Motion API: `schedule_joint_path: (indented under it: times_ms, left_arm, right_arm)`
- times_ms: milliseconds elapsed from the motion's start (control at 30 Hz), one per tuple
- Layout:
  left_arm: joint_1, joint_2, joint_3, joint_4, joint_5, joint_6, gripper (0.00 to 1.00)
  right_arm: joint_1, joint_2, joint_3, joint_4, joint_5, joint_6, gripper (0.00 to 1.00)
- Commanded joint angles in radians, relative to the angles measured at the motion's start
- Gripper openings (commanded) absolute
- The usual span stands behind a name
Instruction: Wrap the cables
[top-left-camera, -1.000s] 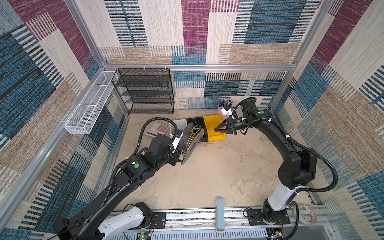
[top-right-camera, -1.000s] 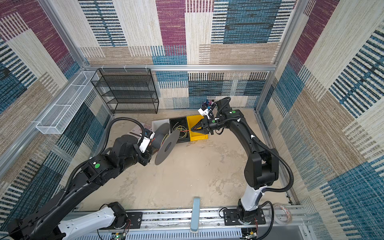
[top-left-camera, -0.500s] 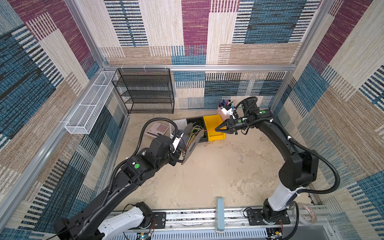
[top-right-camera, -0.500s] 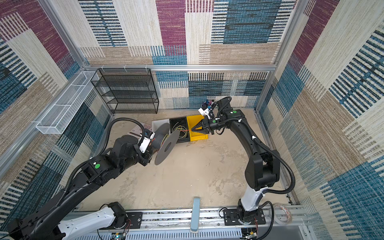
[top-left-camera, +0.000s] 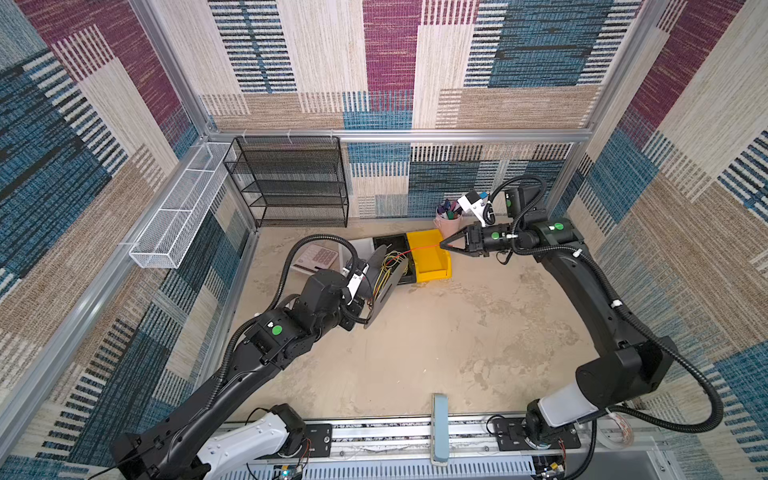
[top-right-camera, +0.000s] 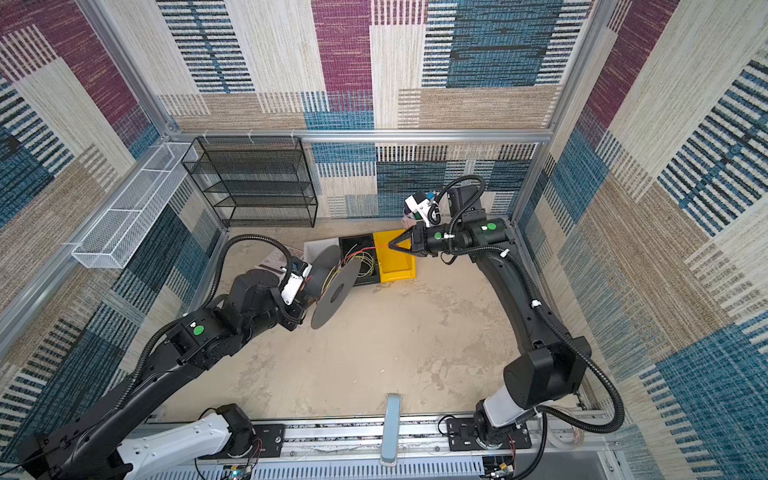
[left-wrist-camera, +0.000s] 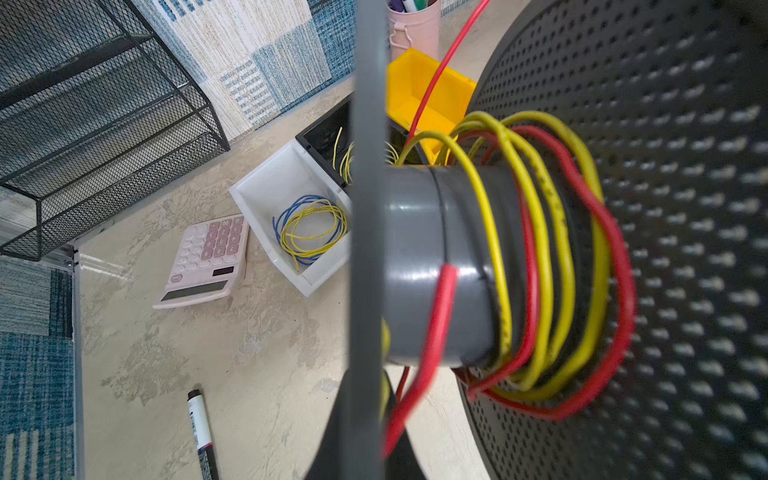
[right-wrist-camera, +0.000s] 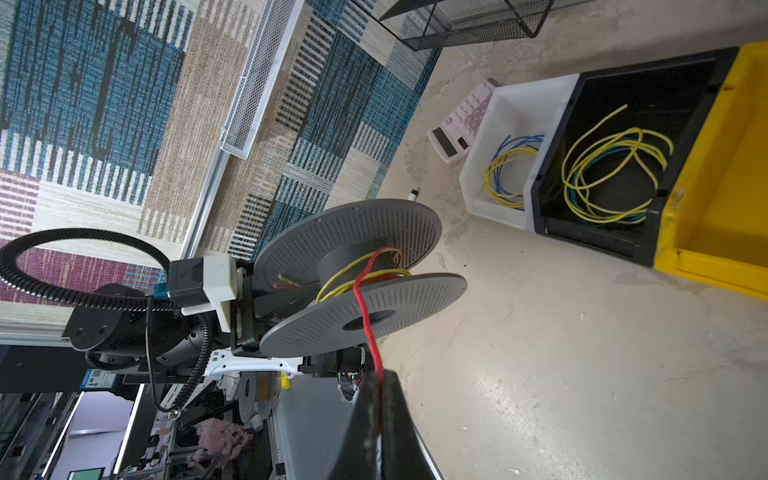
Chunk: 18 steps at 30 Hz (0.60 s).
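- Pinching the thin, springy red-orange wire (top-left-camera: 419, 250): right claw (top-left-camera: 442, 246) is pressed together on it, and the strand runs taut from its tips to the grey perforated plastic spool (right-wrist-camera: 415, 295).
- Left claw (right-wrist-camera: 268, 320) is clamped on the edge of one spool flange, with the hub right in front of it.
- Red-orange wire sits in a few loose turns on the hub, mixed with yellow wire turns (left-wrist-camera: 540, 208). The rest spans the gap between the claws.
- Doing it well, my call: hold tension and line the right claw up with the slot between the flanges. In the right wrist view the strand crosses the near flange's rim, so it could ride off. Slack loops look likely to spring loose.
- Under the right claw's tips: yellow plastic bin (top-left-camera: 428, 276).
- Between the claws: black plastic bin (right-wrist-camera: 594, 245) with a yellow-green coil, and a white plastic bin (right-wrist-camera: 490, 208) with a blue-and-yellow coil.
- Just behind the right claw: pink cup of pens (top-left-camera: 449, 216), tight for swinging.
- Beside the left claw, clear of the strand: pink calculator (left-wrist-camera: 203, 257) and black marker (left-wrist-camera: 199, 424).
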Motion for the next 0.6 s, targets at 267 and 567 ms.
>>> schedule_joint_path:
  times_ms: [267, 567]
  left_arm:
    - [0.001, 0.056, 0.074, 0.014, -0.027, -0.035, 0.00]
    - [0.003, 0.208, 0.208, -0.085, -0.077, -0.217, 0.00]
  right_arm:
    - [0.043, -0.128, -0.023, 0.226, -0.048, 0.063, 0.00]
    - [0.309, -0.082, 0.184, 0.237, 0.055, 0.081, 0.00]
